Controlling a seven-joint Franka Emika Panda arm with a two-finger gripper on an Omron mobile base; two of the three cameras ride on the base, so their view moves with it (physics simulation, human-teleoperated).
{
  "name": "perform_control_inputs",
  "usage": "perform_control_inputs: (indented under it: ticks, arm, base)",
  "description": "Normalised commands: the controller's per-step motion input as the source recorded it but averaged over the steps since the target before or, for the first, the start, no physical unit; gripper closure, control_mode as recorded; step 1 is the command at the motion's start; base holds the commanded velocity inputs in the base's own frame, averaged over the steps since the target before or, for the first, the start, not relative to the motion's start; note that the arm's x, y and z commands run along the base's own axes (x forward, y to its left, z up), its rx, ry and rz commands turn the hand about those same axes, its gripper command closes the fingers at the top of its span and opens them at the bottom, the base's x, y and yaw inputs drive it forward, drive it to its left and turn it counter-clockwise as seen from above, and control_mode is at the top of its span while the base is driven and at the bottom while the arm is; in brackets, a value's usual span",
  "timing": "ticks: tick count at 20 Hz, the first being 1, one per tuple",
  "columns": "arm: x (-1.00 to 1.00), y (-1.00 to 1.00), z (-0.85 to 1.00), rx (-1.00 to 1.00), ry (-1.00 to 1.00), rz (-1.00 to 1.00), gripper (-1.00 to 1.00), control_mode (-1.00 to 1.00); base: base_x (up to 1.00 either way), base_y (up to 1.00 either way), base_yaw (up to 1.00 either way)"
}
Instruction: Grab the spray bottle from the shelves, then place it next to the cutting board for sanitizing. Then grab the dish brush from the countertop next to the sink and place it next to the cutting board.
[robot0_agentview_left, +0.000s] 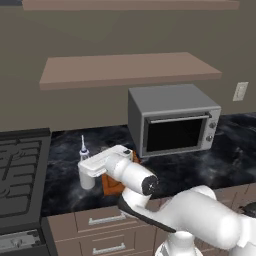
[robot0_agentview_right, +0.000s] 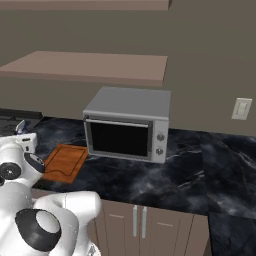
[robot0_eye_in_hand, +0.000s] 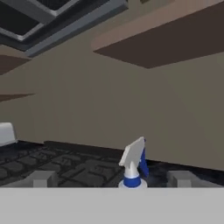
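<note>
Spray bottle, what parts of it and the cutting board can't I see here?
- spray bottle: in the hand view, the gripper's pale housing hides its body. Just the nozzle and blue collar show.
- Same bottle, left base view: the robot's white hand covers its middle.
- cutting board: the arm covers nearly all of it in the left base view, and its left end in the right base view.

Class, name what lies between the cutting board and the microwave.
Nothing: in the right base view the cutting board and microwave are separated by bare black countertop.

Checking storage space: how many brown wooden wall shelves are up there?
4: a long brown wooden wall shelf above the grey microwave, another brown shelf higher, cut by the frame, and two more beyond the stove.
</note>
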Motion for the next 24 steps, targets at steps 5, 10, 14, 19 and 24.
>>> perform_control_inputs:
  ticks: [5, 10, 14, 19, 24]
  arm:
    - [-0.2, -0.27, 1.0, -0.02, 0.04, -0.02, -1.0, -1.0]
    - [-0.26, -0.48, 1.0, -0.09, 0.2, -0.02, -1.0, -1.0]
    - [-0.36, -0.73, 1.0, -0.18, 0.4, -0.02, -1.0, -1.0]
    - [-0.18, -0.79, 0.61, -0.26, 0.44, -0.01, -1.0, -1.0]
    - [-0.32, -0.55, 0.15, -0.42, 0.29, 0.0, -1.0, -1.0]
  base:
    - [0.0, 0.0, 0.0]
    - [0.0, 0.0, 0.0]
    - [0.0, 0.0, 0.0]
    - [0.0, 0.0, 0.0]
    - [0.0, 0.0, 0.0]
